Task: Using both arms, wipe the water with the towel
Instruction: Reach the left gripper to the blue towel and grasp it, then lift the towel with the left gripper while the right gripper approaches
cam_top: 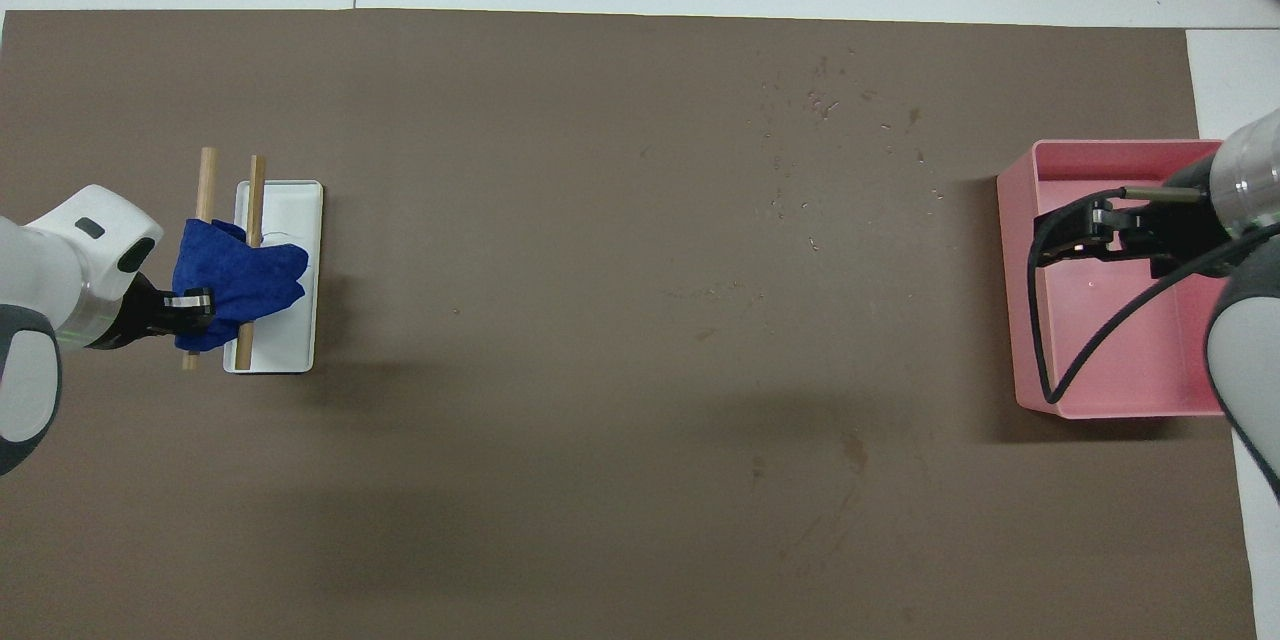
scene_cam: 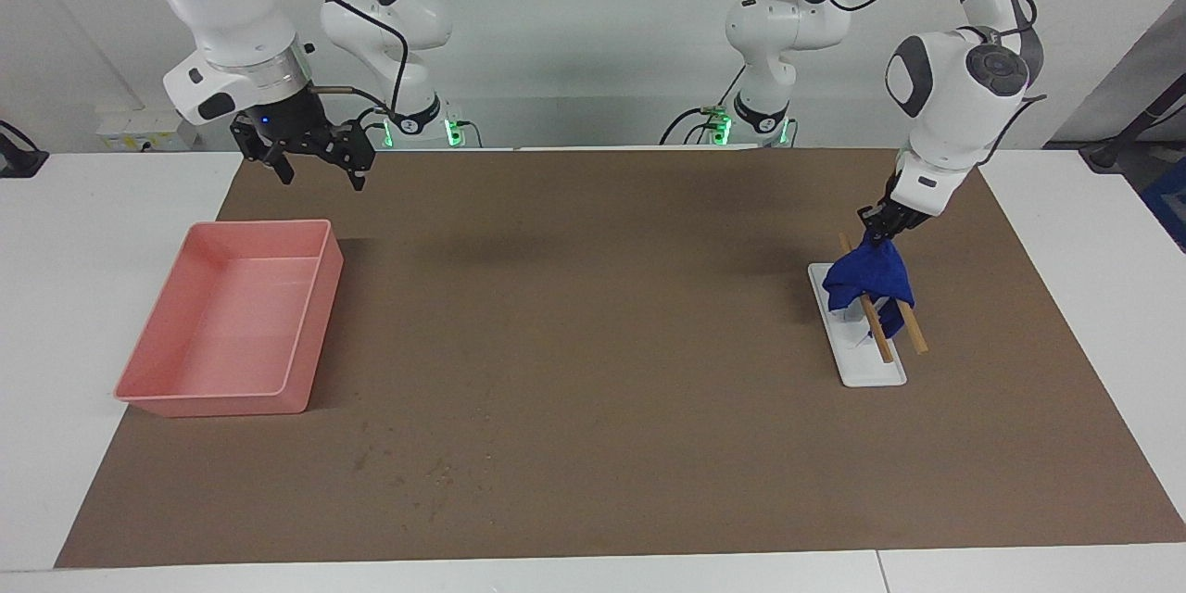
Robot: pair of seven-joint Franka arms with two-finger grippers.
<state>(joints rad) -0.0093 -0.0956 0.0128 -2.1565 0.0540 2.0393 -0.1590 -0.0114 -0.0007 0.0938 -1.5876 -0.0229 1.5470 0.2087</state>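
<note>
Left tool [scene_cam: 880,233] pinching blue towel [scene_cam: 869,277] over wooden rods [scene_cam: 889,329]

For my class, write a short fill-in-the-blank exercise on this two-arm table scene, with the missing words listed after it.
1. The left gripper is shut on the royal-blue soft ____.
2. That cloth hangs over two wooden ____.
3. The rods stand over a flat white ____.
4. The open right gripper waits above the brown mat, near the ____ tray.

Missing words: towel; rods; tray; pink

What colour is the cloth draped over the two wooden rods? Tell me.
Royal blue: the towel, pinched by the left gripper; clearest in the facing view.
</note>
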